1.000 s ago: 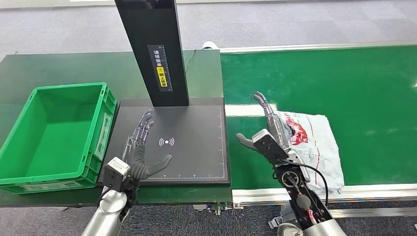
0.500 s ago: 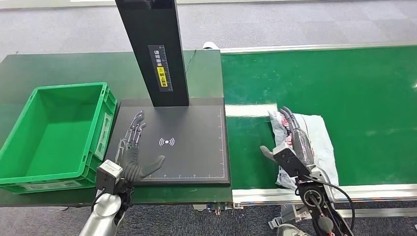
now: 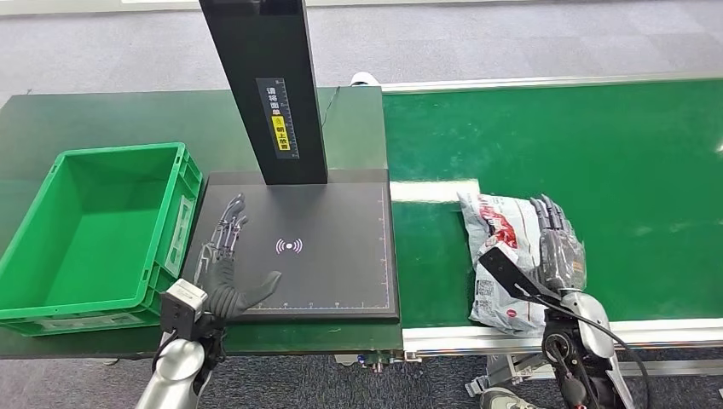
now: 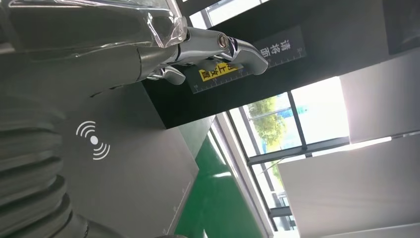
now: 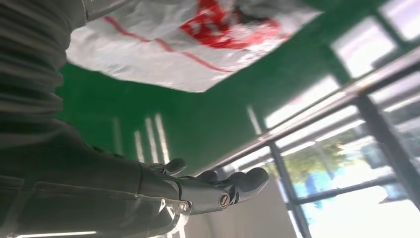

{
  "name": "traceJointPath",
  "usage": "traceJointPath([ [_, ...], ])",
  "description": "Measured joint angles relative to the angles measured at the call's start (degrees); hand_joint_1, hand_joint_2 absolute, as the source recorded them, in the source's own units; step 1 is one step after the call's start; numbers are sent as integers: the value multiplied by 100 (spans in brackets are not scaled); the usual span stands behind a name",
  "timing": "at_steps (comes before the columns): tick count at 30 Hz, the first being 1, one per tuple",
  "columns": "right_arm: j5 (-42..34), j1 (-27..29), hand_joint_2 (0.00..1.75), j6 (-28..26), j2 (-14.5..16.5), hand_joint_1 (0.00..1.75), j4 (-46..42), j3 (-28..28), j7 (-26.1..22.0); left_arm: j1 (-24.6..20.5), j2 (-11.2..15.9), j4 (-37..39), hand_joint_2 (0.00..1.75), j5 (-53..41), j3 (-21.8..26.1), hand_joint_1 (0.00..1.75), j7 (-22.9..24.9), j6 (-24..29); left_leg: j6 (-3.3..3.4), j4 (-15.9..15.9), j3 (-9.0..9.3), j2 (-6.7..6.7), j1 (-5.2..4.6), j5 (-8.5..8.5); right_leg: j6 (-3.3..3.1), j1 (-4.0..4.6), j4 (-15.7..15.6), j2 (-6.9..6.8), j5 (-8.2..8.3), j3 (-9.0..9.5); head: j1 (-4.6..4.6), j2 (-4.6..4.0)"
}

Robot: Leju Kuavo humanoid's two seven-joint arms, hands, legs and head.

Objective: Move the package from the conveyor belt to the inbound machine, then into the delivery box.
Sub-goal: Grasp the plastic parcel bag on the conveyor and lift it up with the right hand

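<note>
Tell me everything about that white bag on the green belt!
The bag is a soft, crinkly white plastic pouch with red printing and a small label near its lower end. It lies flat but rumpled on the green belt, near the belt's front rail, right of the black scanner plate. The right hand lies along its right side, fingers stretched out over it. The hand does not grip it yet.
</note>
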Motion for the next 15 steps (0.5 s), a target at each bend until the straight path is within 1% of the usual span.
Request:
traceJointPath([
  [3,322,-99,175,473,-36,0,293,-20,251,-3,-10,-1,175,-5,1,0,45,-9,0,0,1,3,0,0,0,0,0,1,0,0,-1,0],
  [5,406,-206,175,912,-55,0,564,-1,282,-2,-12,-6,175,-5,1,0,60,-5,0,0,1,2,0,0,0,0,0,0,1,1,0,0],
  [7,491,-329,175,1232,-75,0,873,52,284,-2,-14,-17,175,-5,3,0,78,3,0,0,1,-1,0,1,0,0,0,0,1,1,-1,0],
  [11,560,-551,175,1572,-109,0,1409,247,243,3,-41,-34,175,-35,17,0,126,31,0,0,1,-1,0,1,0,0,0,0,1,1,0,0],
  [15,462,-675,175,1936,-156,0,1696,459,250,8,-87,-42,175,-109,51,0,182,44,0,0,0,-2,0,0,0,0,0,0,0,0,-1,0],
])
